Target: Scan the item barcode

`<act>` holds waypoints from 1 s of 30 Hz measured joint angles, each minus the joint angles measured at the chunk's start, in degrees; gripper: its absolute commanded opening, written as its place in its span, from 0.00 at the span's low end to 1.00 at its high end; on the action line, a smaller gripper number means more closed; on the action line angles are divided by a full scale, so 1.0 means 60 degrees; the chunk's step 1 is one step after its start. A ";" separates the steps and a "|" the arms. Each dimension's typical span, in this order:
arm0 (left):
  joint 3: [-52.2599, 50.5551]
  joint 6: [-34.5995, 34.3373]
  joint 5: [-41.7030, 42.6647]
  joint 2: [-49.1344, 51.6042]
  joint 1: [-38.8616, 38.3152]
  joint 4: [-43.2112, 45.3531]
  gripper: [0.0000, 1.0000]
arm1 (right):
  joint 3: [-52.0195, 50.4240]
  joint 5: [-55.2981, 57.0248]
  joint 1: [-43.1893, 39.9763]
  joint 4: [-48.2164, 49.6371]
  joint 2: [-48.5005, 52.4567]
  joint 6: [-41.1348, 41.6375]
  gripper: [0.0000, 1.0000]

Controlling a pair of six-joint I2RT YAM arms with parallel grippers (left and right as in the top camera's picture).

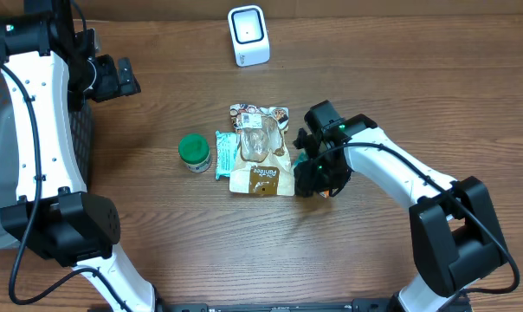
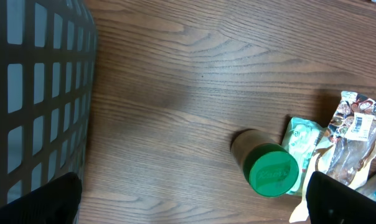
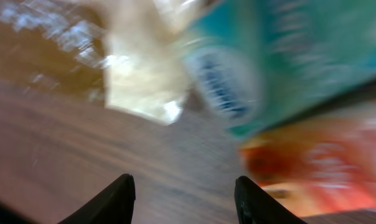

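R gripper [image 1: 309,178] jaws half-open & empty, low just beside snack bag [image 1: 261,160] mid table [image 1: 158,225], prob. lining up a pick for scanner [image 1: 248,35]; L gripper [image 1: 123,78] wide open, parked by basket [image 2: 32,93].

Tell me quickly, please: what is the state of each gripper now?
Left gripper: open wide, holding nothing.
Right gripper: open, with nothing between its fingers, though the view is blurred.

- Brown wooden table [image 1: 158,225].
- White scanner [image 1: 248,35] stands near the far edge.
- 3 items in a row mid-table: green-lidded jar [image 1: 194,152], teal packet [image 1: 225,154] just beside it, and snack bag [image 1: 261,152] touching the packet.
- Dark mesh basket [image 2: 32,93] at the left edge.
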 measured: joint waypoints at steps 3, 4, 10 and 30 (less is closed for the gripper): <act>0.0000 0.0000 0.0000 0.0000 0.0000 0.0000 0.99 | 0.0000 -0.0335 0.0226 -0.0109 0.0000 -0.0444 0.55; 0.0000 0.0000 0.0000 0.0000 0.0000 0.0000 1.00 | 0.0000 -0.0375 0.0328 -0.0098 0.0000 -0.0568 0.55; 0.0000 0.0000 0.0000 0.0000 0.0000 0.0004 0.99 | 0.0000 -0.0062 0.0663 0.0058 0.0095 -0.0798 0.56; 0.0000 0.0000 0.0000 0.0000 0.0000 0.0000 1.00 | 0.0000 0.1435 -0.0907 0.1104 0.0404 0.1140 0.57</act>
